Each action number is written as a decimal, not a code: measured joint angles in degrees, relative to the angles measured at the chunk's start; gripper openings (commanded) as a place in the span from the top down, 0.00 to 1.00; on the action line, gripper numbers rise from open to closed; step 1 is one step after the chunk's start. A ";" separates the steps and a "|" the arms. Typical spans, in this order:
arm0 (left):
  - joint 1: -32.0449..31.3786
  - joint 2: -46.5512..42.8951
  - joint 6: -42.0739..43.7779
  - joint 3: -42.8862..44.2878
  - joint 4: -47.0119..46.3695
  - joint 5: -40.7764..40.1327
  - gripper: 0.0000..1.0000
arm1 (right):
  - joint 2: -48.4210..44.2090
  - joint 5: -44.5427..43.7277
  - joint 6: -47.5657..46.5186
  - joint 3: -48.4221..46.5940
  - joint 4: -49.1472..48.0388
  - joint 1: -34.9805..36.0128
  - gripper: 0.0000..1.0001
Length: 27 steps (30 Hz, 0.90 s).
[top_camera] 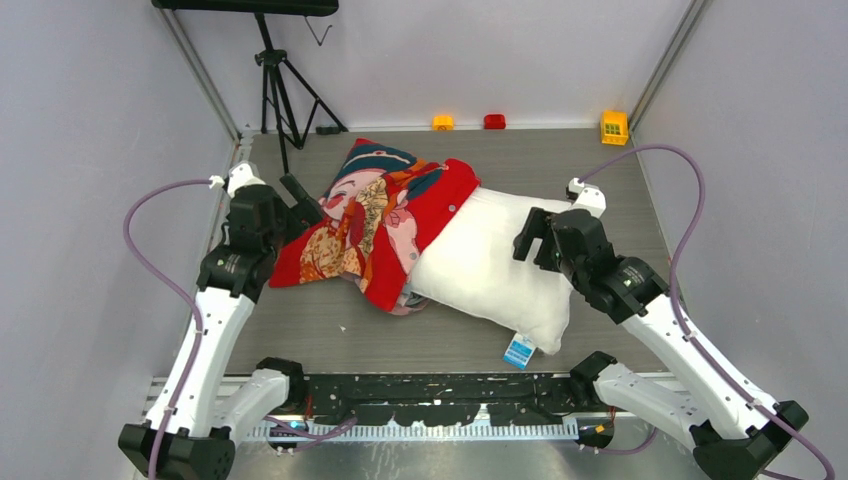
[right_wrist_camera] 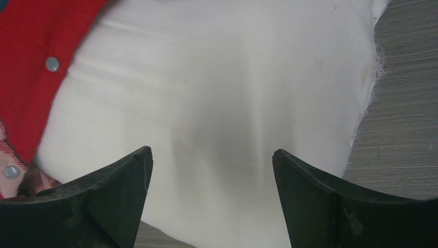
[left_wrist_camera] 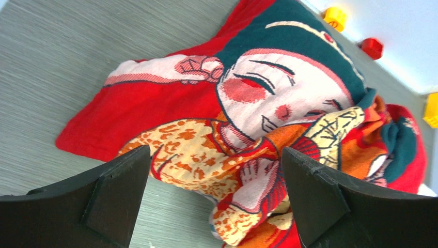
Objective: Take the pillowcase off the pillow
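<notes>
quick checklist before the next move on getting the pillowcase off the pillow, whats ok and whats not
1. Left gripper open, above the pillowcase: ok.
2. Right gripper open, above the pillow: ok.
3. Pillowcase fully off the pillow: not ok, its red edge overlaps the pillow's left end.
4. Snap buttons along the opening all undone: cannot tell, only two show.
5. Pillow lying on the table: ok, with its blue tag close to the front edge.
</notes>
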<state>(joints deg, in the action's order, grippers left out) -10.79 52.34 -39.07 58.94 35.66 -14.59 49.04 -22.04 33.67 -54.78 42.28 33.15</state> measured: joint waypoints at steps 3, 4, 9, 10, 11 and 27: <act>0.57 -0.98 -2.43 -0.28 0.35 0.83 0.00 | 0.85 0.31 0.13 -4.28 2.78 0.00 0.09; 0.87 -1.01 -2.99 -0.28 0.44 1.36 0.00 | 1.31 0.31 0.33 -5.90 3.80 0.00 0.09; 3.50 2.36 -8.50 -0.28 1.84 5.75 0.00 | 3.54 0.20 2.29 -10.45 7.96 0.00 0.09; 3.76 2.67 -8.72 -0.28 1.99 5.92 0.00 | 3.87 0.26 2.80 -10.49 8.57 0.00 0.09; 4.02 3.58 -9.60 -0.28 2.40 6.84 0.00 | 4.26 0.59 3.21 -10.45 9.40 0.00 0.08; 6.10 10.32 -20.35 -8.59 -2.40 17.68 0.00 | 14.38 7.96 7.06 3.10 -0.39 0.00 0.37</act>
<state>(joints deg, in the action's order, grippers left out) -4.69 62.65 -59.42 50.35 33.26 3.09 63.42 -14.09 40.73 -51.68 41.89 33.15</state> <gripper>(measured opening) 0.996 0.671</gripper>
